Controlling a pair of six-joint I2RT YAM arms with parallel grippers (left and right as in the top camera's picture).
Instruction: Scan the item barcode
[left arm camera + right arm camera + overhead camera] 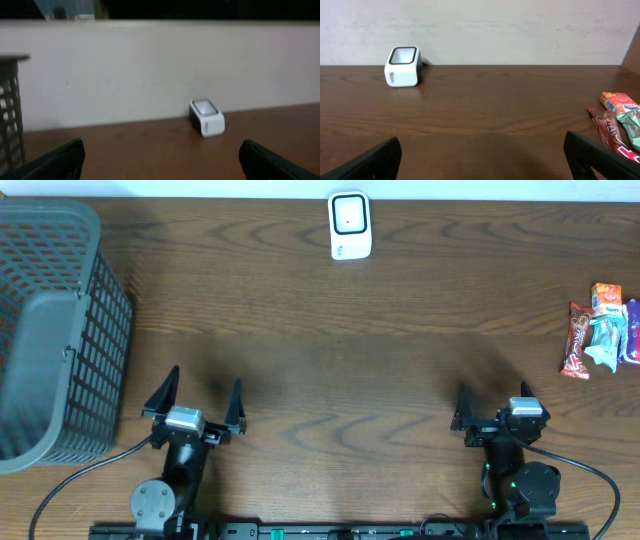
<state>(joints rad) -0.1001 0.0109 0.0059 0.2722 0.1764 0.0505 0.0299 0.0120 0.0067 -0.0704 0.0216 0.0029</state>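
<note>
Table (330,350): left gripper (206,380) and right gripper (493,395) spread, empty. Recommend the right gripper pinch the right-edge snack packet (575,340) and present it squarely to the scanner (350,225).

Both arms sit folded back over their bases, well apart, one on each side. Left gripper (207,376): jaws spread wide, nothing held, fingers pointing forward. Right gripper (494,389): same pose, jaws wide, empty.
</note>
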